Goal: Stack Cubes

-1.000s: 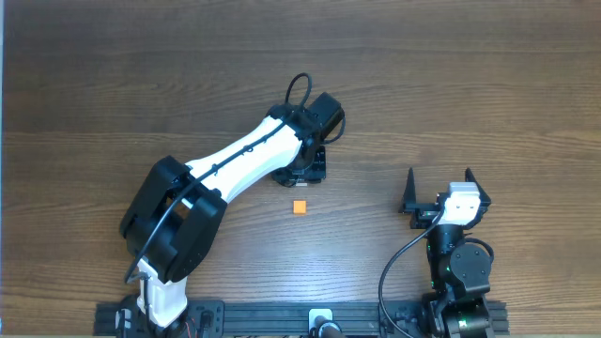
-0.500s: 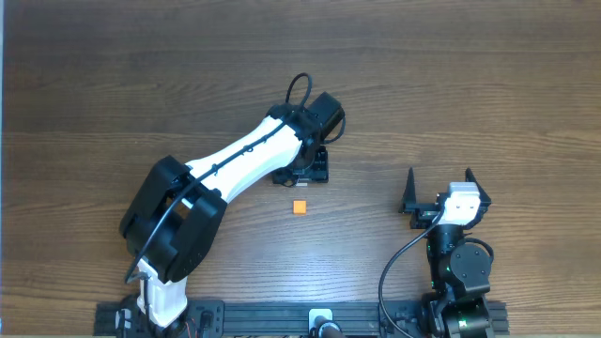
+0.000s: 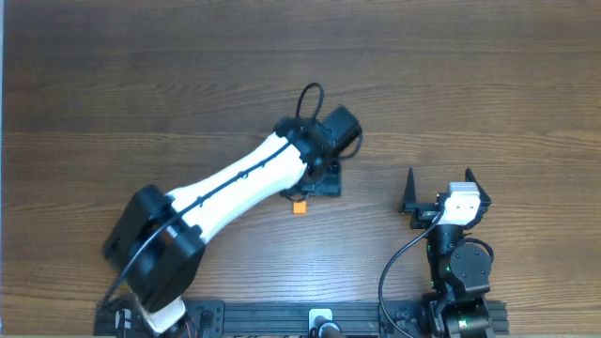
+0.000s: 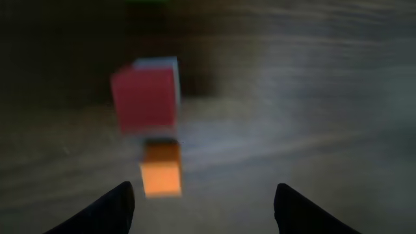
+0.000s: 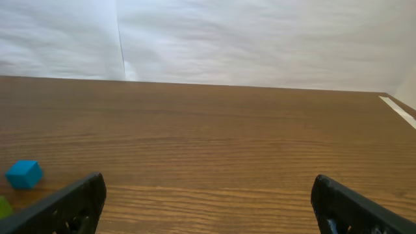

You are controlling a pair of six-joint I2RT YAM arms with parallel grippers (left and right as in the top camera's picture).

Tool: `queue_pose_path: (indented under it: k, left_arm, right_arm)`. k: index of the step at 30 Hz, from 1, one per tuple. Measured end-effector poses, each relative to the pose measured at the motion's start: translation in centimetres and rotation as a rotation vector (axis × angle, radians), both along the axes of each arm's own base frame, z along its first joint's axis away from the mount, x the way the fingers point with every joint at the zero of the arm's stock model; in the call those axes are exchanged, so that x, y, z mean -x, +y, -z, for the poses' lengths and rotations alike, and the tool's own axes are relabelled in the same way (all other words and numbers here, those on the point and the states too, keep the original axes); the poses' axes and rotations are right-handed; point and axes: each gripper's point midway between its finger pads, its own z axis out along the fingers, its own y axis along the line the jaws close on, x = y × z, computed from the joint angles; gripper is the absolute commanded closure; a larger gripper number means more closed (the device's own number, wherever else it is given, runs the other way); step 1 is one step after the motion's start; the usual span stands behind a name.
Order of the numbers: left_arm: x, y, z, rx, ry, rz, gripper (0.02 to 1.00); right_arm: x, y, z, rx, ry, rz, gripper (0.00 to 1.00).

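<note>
Near the centre of the top view the left gripper [image 3: 319, 180] hangs over the table [image 3: 470, 84], fingers spread and empty. The orange cube [image 3: 300, 207] lies just below it, with a red cube [image 4: 144, 97] close beside. At lower right the right gripper [image 3: 439, 178] also stands spread, holding nothing.

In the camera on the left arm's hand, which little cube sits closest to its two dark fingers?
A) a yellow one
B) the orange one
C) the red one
B: in the left wrist view the orange cube lies on the table just ahead of the open left gripper, and the red cube sits farther off beyond it.
</note>
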Motion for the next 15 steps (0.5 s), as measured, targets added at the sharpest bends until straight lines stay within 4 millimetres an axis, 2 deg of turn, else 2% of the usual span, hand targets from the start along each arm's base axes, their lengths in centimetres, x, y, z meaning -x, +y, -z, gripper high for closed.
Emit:
queue_pose_path:
  k: [4, 9, 11, 15]
  left_arm:
    - [2.2, 1.8, -0.1, 0.029, -0.001, -0.054, 0.340]
    - [5.4, 4.0, 2.5, 0.014, 0.049, -0.098, 0.354]
    - [6.3, 4.0, 3.1, 0.006, 0.062, -0.093, 0.354]
    - [6.2, 2.6, 3.3, 0.043, 0.048, -0.082, 0.360]
  right_arm:
    - [0.0, 0.0, 0.0, 0.000, 0.000, 0.000, 0.007]
    - [0.0, 0.0, 0.0, 0.000, 0.000, 0.000, 0.009]
    - [0.0, 0.0, 0.0, 0.000, 0.000, 0.000, 0.009]
    - [0.0, 0.0, 0.0, 0.001, 0.000, 0.000, 0.009]
